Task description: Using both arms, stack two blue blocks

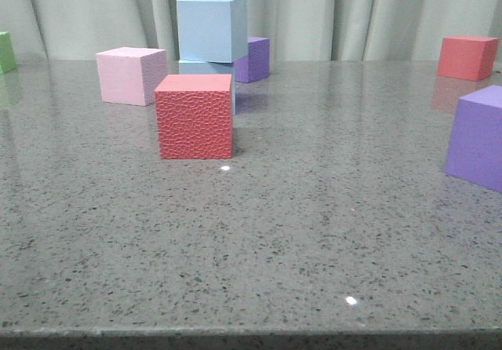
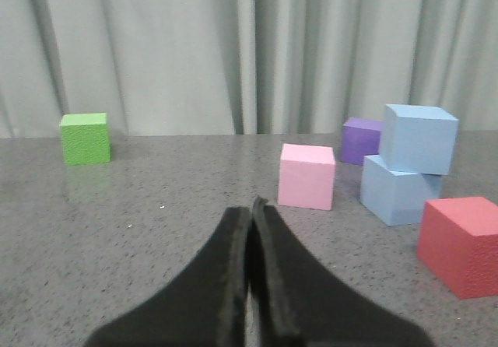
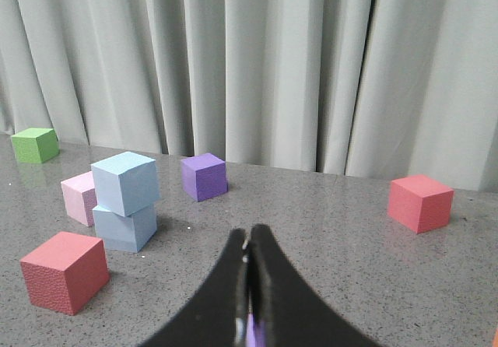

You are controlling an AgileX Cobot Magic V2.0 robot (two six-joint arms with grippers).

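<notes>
Two light blue blocks are stacked at the back left of the table. The upper blue block (image 1: 212, 28) (image 2: 419, 138) (image 3: 124, 182) rests slightly turned on the lower blue block (image 1: 208, 67) (image 2: 395, 190) (image 3: 123, 227), which a red cube partly hides in the front view. My left gripper (image 2: 251, 207) is shut with nothing in it, well above the table and well short of the stack. My right gripper (image 3: 250, 234) is also shut and empty, off to the stack's right. Neither gripper shows in the front view.
A textured red cube (image 1: 194, 116) stands in front of the stack, a pink cube (image 1: 131, 75) to its left and a purple cube (image 1: 255, 58) behind it. A green cube (image 1: 6, 52) sits far left. Another red cube (image 1: 467, 56) and a purple cube (image 1: 478, 136) sit at the right.
</notes>
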